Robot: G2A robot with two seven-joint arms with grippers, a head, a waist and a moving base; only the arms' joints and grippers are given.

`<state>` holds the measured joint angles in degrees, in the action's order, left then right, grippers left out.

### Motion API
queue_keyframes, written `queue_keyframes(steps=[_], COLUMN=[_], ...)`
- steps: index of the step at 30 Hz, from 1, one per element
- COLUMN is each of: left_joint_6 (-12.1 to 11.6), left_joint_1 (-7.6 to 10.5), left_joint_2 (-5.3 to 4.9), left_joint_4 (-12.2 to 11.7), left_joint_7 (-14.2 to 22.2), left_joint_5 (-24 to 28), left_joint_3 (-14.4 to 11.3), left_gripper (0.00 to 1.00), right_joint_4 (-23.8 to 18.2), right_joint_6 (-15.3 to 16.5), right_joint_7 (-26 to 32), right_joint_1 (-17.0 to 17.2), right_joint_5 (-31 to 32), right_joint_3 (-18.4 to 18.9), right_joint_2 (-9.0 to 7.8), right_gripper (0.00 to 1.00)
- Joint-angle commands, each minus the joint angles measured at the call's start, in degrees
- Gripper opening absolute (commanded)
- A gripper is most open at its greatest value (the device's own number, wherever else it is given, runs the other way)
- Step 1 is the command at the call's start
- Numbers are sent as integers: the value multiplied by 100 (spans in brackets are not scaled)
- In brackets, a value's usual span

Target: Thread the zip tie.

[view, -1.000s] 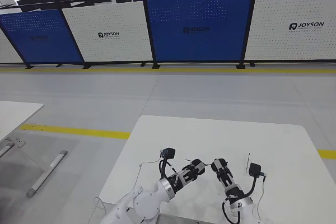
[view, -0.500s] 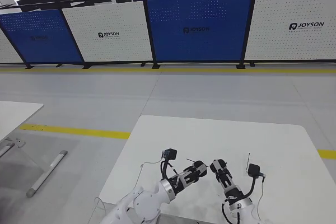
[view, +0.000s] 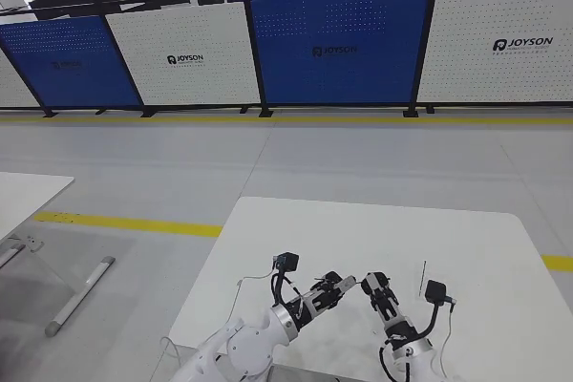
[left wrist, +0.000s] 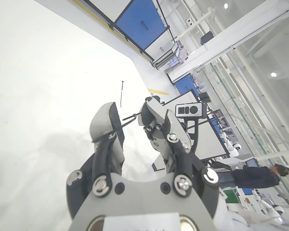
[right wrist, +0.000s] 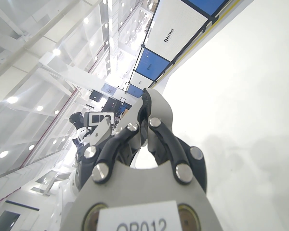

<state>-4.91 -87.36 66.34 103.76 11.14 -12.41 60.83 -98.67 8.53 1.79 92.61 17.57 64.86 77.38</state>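
Zip ties number two: the first zip tie (left wrist: 128,119), pinched by the clenched right gripper (right wrist: 144,96), crosses a pad (left wrist: 118,117) of the spread left gripper (view: 339,283), the second zip tie (left wrist: 121,94) lying flat on the table (view: 458,239) nearby.

White arms (view: 251,344), blk linkages (right wrist: 163,143), silver screws (right wrist: 185,171).

surface: white table (view: 382,229) | on it: one black zip tie (view: 423,277), lying flat toward right side
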Motion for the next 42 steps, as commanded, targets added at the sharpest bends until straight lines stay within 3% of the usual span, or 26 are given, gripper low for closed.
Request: queue_keyframes(steps=[1,7,13,18,31,34,36,38,42], left_joint_6=[-3,1,3,11,-63,-73,-64,-53,-36], left_joint_1=[-6,-25,-23,-22,-16,-14,1,7,11], left_joint_2=[-3,-7,-8,-9,-8,-7,-3,-1,6], left_joint_4=[-1,-8,6,7,-6,-12,-34,-41,-29], left_joint_7=[-11,-5,5,7,16,4,-11,-20,-59], left_joint_5=[14,-12,-34,-30,5,10,19,25,81], left_joint_3=[21,26,18,22,9,6,-2,-9,-12], left_gripper=[34,19,16,0,0,0,0,0,0], right_joint_4=[-7,-29,-44,-46,-26,-41,-46,-53,-64], right_joint_6=[12,57,51,46,38,34,33,40,56], right_joint_7=[-2,-47,-51,-40,29,43,61,80,122], right_joint_1=[15,49,39,32,14,20,22,25,34], right_joint_5=[-3,-41,-39,-40,-96,-151,-175,-186,-238], right_joint_3=[12,46,43,41,35,45,50,54,65], right_joint_2=[-3,-6,-5,-5,-5,-5,-6,-8,-12], right_gripper=[0,0,0,0,0,40,55,100,100])
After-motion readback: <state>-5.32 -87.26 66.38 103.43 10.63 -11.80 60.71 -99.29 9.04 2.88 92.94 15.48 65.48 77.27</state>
